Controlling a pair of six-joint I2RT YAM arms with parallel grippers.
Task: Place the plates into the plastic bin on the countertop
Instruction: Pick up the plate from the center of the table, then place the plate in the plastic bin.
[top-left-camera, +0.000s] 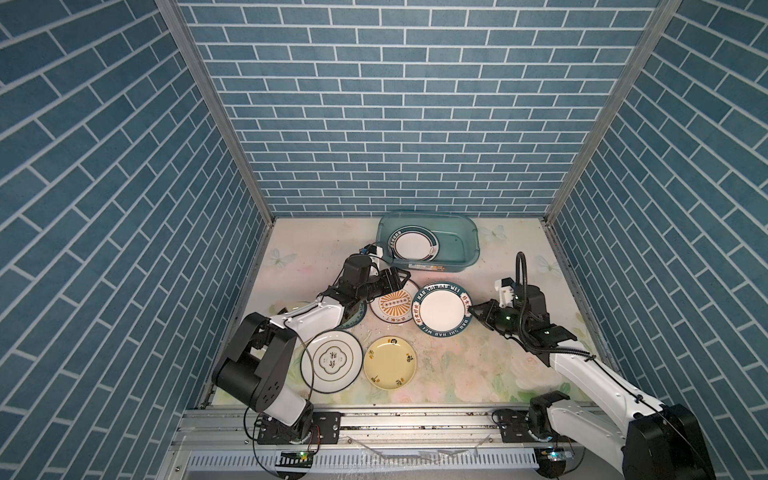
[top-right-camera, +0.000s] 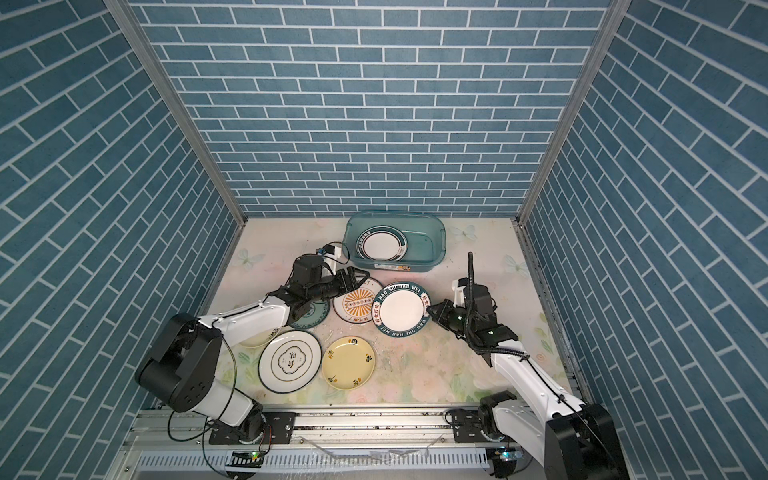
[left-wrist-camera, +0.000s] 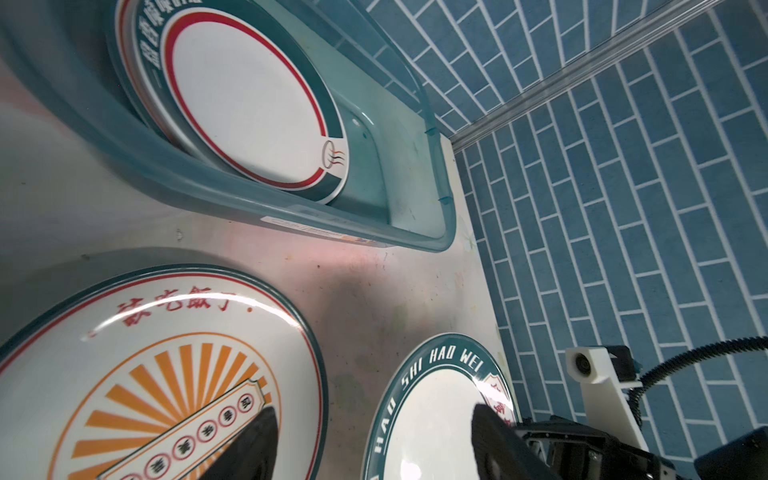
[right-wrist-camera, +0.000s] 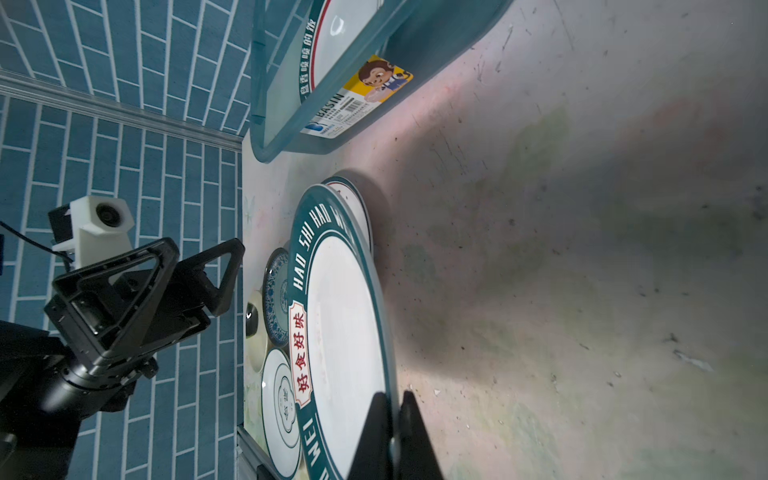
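Plates first: one white round plate with a teal-and-red rim (top-left-camera: 413, 245) lies on top of another inside the translucent teal plastic bin (top-left-camera: 455, 249) at the back of the floral tabletop (top-left-camera: 478, 365). My right jaws are pinched shut on the rim of the white plate with the teal lettered border (top-left-camera: 441, 309). My left jaws stand apart, holding nothing, above the orange sunburst plate (top-left-camera: 392, 306) just in front of the bin.

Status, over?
Right jaws shut on HAO SHI HAO WEI plate rim. Left jaws open above sunburst plate. Teal-rimmed plate on top of another in plastic bin. Left arm near bin approach.
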